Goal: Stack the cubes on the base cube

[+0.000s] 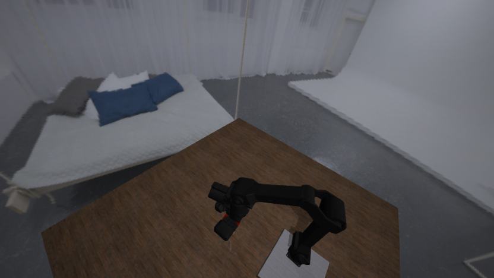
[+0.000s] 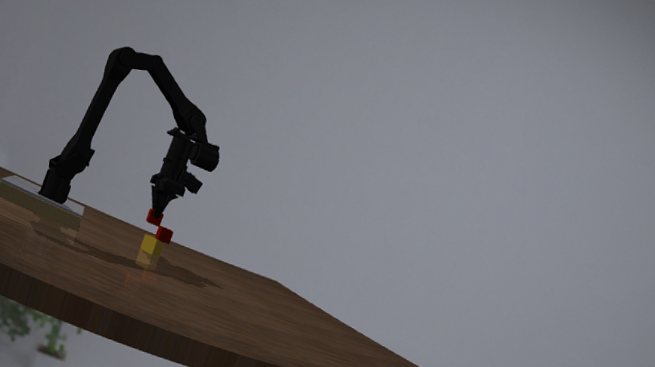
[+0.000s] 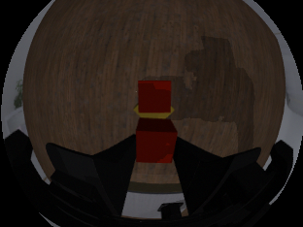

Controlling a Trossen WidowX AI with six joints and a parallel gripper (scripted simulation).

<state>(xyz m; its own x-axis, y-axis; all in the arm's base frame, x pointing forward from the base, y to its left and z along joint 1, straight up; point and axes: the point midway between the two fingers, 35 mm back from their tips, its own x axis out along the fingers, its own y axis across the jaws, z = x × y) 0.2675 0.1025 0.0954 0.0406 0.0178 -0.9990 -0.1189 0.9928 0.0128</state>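
"What sort of place is this?"
"A bedroom, by the look of it: a wide white bed (image 1: 138, 138) with blue pillows (image 1: 124, 103)."
"Anything else homely?"
"Sheer curtains (image 1: 138, 41), and a leafy plant (image 2: 53, 332)."

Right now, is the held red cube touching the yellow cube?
Apart. The exterior view shows a gap between the held red cube and the yellow cube below.

Two red cubes (image 2: 163, 235) (image 3: 154, 96), one yellow cube (image 2: 151, 245) (image 3: 153, 115) (tidy trio).
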